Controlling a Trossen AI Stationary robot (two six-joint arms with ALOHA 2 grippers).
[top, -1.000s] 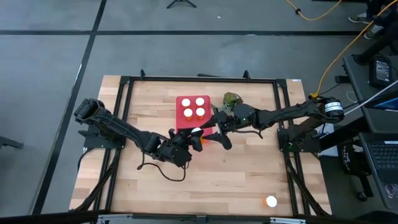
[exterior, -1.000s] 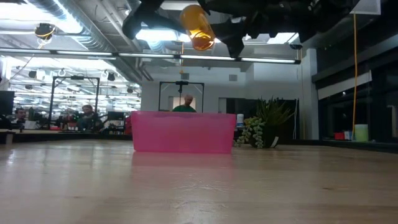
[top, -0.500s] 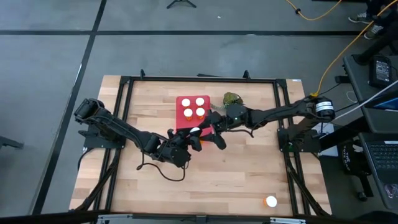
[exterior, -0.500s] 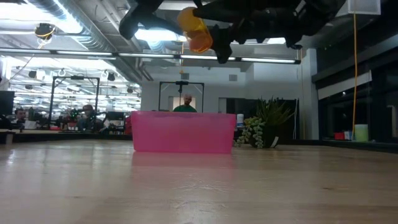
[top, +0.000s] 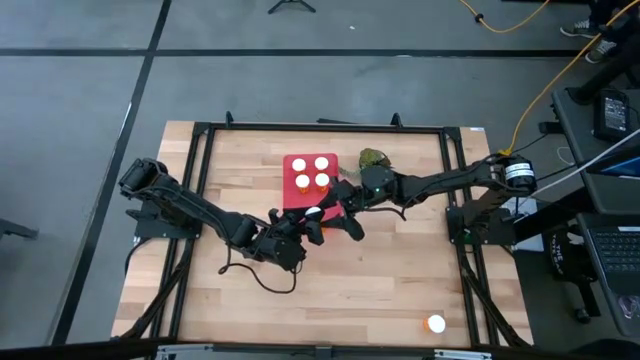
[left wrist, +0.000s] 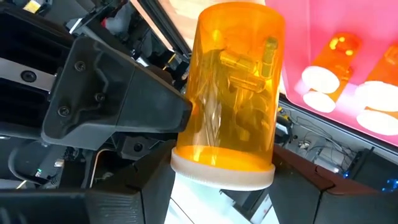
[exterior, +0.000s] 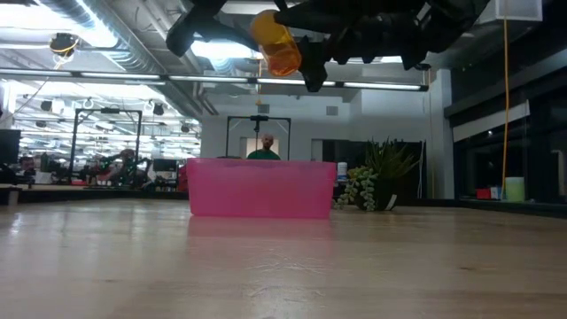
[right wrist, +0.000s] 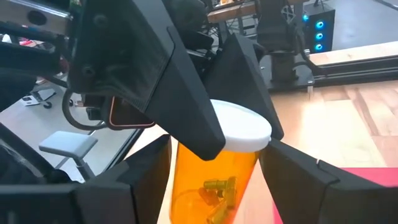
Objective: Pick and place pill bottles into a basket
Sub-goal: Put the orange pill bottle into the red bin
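One orange pill bottle (top: 314, 212) with a white cap is held high above the table, just in front of the red-pink basket (top: 287, 190); it also shows in the low view (exterior: 276, 42). My left gripper (top: 306, 224) is shut on it. My right gripper (top: 332, 212) reaches in from the right and is still part open around the same bottle. Several white-capped bottles (top: 310, 172) stand upright in the basket. Another bottle (top: 435, 323) stands on the table near the front right corner. My left gripper pinches the bottle's white cap end (right wrist: 239, 127) between its two fingers (right wrist: 168, 81), coming from the table's left. The bottle is lifted clear and tilted, its orange body pointing away from the gripper. My right gripper has the bottle's orange body (right wrist: 214, 180) between its two fingers (right wrist: 143, 180), below the cap, coming from the table's right and lying across the bottle. One fingertip (left wrist: 180, 112) meets the bottle's side. The bottle is clear of the table and the basket.
A small green plant (top: 373, 158) stands right of the basket, close behind my right arm. The basket (exterior: 261, 188) sits at the table's far middle. Bare wood lies in front of both arms. People show far off in the room behind.
My right gripper has gone toward the table's left, up to the bottle held by my left gripper, and has stayed there for the last half second. The bottle has stayed nearly in place in my left gripper.
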